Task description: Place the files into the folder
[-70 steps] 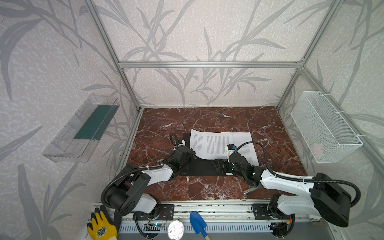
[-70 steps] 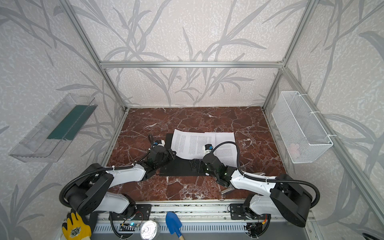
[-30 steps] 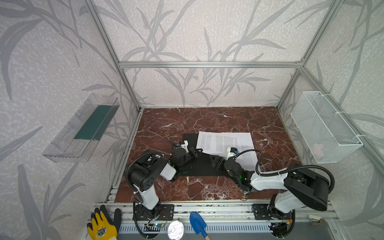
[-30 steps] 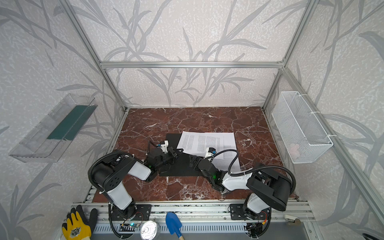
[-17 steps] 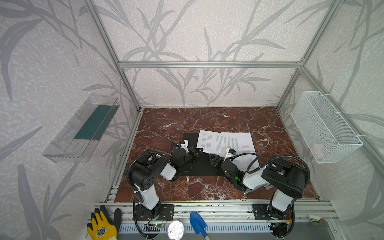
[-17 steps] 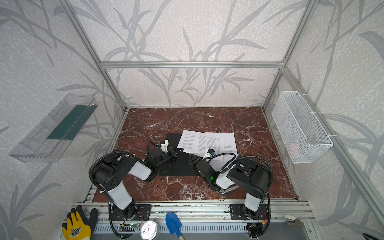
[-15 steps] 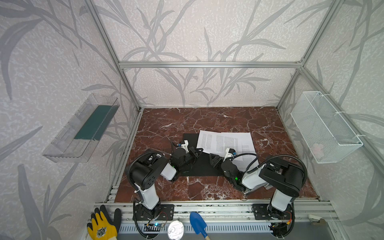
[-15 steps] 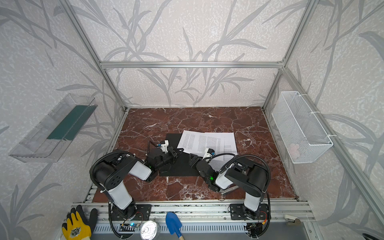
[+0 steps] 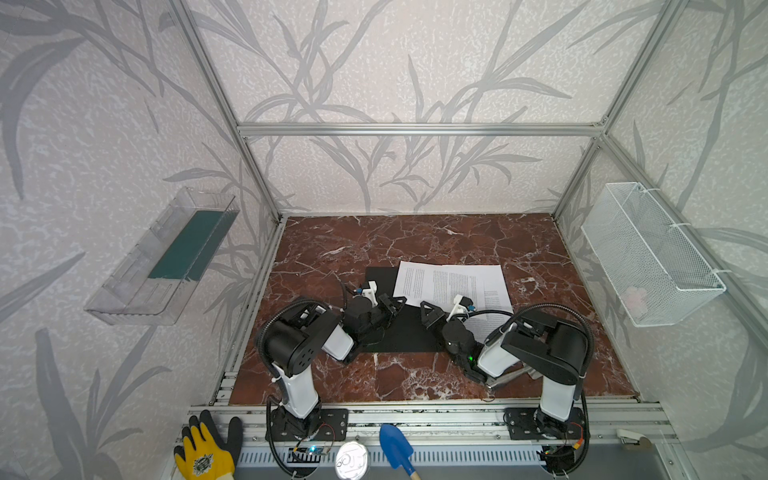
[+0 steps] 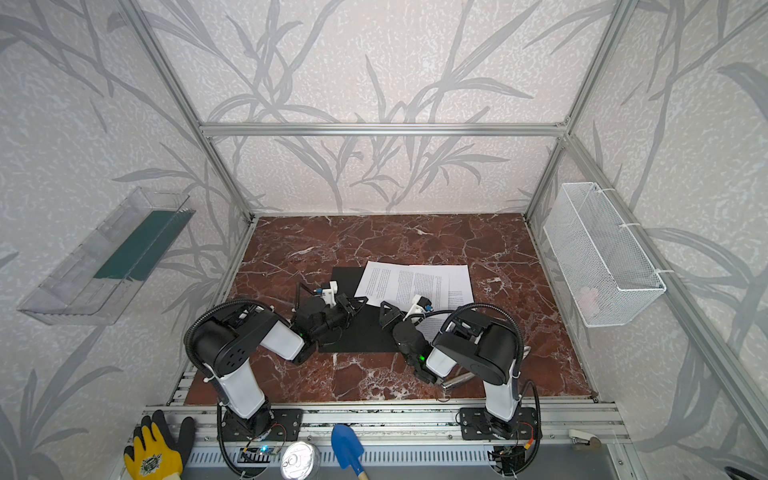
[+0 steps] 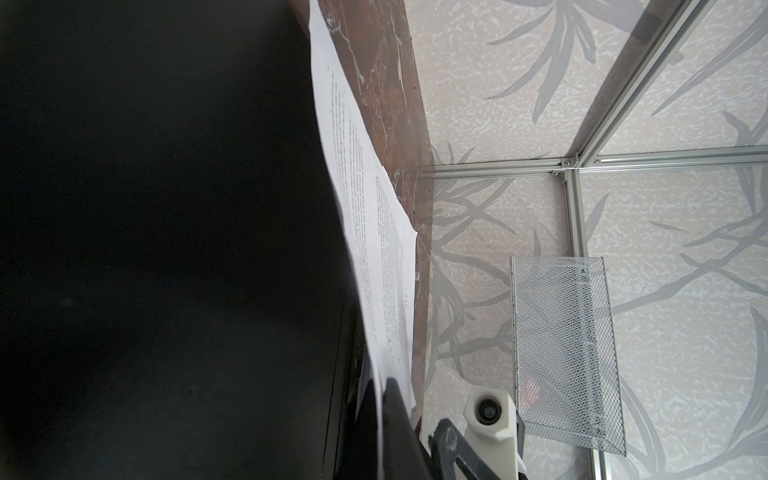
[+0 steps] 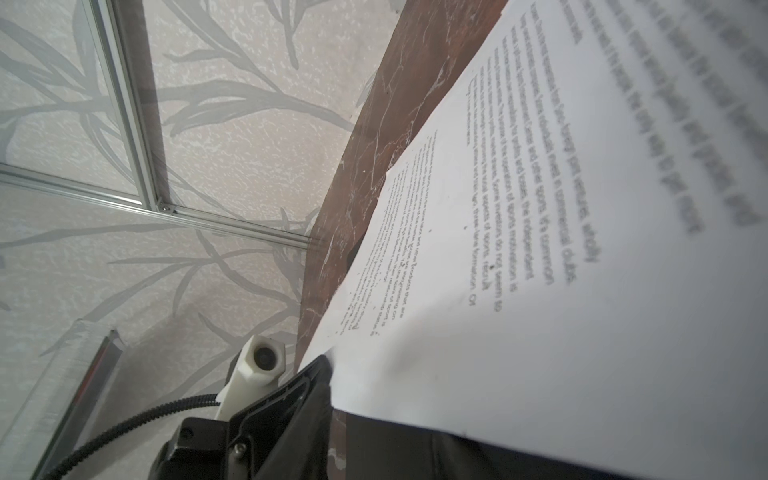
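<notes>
The folder [image 9: 407,336] [image 10: 361,336] lies open on the marble table, black inside up. The files [image 9: 451,282] [image 10: 415,282], white printed sheets, lie over its far right part and spill onto the table. My left gripper [image 9: 397,302] [image 10: 358,301] is low at the files' near left corner. In the left wrist view it [image 11: 382,382] is shut on the sheet edge [image 11: 374,249], beside the black folder [image 11: 166,249]. My right gripper [image 9: 436,309] [image 10: 395,309] lies on its side at the files' near edge. In the right wrist view one finger [image 12: 307,374] touches the paper [image 12: 540,291]; the sheet hides the other.
A white wire basket [image 9: 648,257] hangs on the right wall and a clear tray [image 9: 162,257] on the left wall. A silver cylinder [image 9: 505,378] lies under the right arm near the front edge. A yellow glove [image 9: 203,457], a can and a blue spade [image 9: 395,449] rest on the front rail.
The top sheet has slid a little to the right across the folder. Both arms have folded back, elbows raised. The right gripper has come to the files' near edge and its jaws have narrowed.
</notes>
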Tool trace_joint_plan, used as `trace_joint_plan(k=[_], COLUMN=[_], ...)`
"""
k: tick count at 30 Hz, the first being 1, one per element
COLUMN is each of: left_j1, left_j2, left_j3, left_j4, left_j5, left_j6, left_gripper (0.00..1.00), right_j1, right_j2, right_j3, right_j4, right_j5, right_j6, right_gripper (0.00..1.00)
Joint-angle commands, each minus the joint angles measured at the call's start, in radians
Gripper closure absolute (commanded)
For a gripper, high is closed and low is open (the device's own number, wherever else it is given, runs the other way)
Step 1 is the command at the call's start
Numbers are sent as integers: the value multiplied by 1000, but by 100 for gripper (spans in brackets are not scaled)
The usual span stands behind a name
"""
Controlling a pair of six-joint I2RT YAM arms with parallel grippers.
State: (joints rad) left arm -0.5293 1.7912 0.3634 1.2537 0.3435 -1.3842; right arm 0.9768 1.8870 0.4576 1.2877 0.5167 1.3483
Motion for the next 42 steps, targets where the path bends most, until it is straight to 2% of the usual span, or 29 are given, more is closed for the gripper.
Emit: trace_joint_plan(k=[1,7,11,17,21,22,24,25,26,27,30,34,36,39,42], left_j1=[-4,-13,-16,-18,-18,-18,-18,-17,-18,-18,-21,-40,-52,-60,-60], left_j2=[19,18,11,3,-14,-23,-52,-77,-107,-136,-278,-531,-638,-752,-793], left_j3=[-11,-11,-8,-3,0,1,2,5,6,7,10,29,49,43,24], left_j4=[51,55,49,43,35,24,-3,-25,-57,-93,-256,-563,-705,-791,-809], left_j5=[14,9,11,17,22,22,24,26,23,20,-20,-121,-172,-242,-298], left_j6=[-19,-8,5,23,43,51,78,96,118,144,247,426,506,572,583], left_gripper=[100,100,100,99,95,92,79,66,40,3,1,1,1,1,1], right_j1=[-6,-7,-12,-21,-24,-25,-29,-37,-47,-59,-120,-197,-215,-234,-261], right_j2=[32,77,43,-21,-69,-87,-127,-155,-174,-217,-333,-513,-595,-717,-801], right_j3=[-5,9,3,-27,-35,-39,-47,-52,-52,-51,-27,86,141,221,334], right_j4=[73,117,117,105,58,46,14,-7,-31,-62,-251,-683,-871,-1109,-1324], right_j5=[41,49,46,41,24,23,12,-7,-33,-65,-215,-442,-508,-549,-618], right_j6=[10,-1,-85,-152,-195,-212,-241,-259,-275,-294,-327,-447,-527,-634,-719], right_gripper=[67,78,89,100,100,100,100,100,100,100,100,100,100,100,100])
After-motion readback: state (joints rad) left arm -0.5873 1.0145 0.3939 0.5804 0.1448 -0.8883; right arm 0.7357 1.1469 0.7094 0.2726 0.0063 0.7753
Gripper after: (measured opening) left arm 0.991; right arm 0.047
